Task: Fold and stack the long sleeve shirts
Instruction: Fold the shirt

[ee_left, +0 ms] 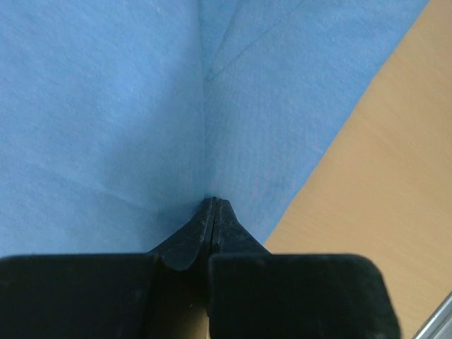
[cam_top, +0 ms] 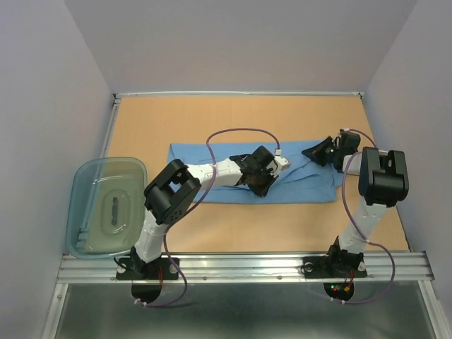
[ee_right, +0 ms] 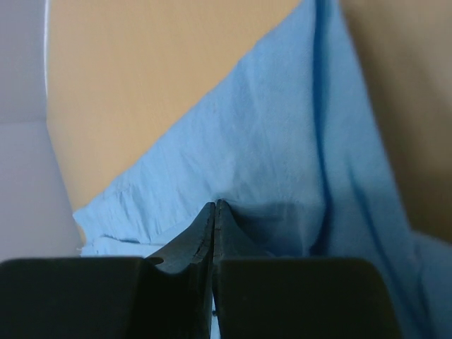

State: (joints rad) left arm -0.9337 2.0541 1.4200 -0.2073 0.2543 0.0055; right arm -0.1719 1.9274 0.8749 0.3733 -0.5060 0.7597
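Pincers on both arms pinch the light blue thin cloth shirt (cam_top: 311, 185), spread flat mid-frame on the tan wooden table (cam_top: 212, 116). From above, the left pincer (cam_top: 260, 178) bites mid-shirt and the right pincer (cam_top: 315, 152) its right end, likely to lift a fold. A clear bluish plastic tub (cam_top: 78, 192) sits lower left, out of the way. Each wrist view shows black fingers (ee_left: 201, 233) pressed together on puckered cloth.
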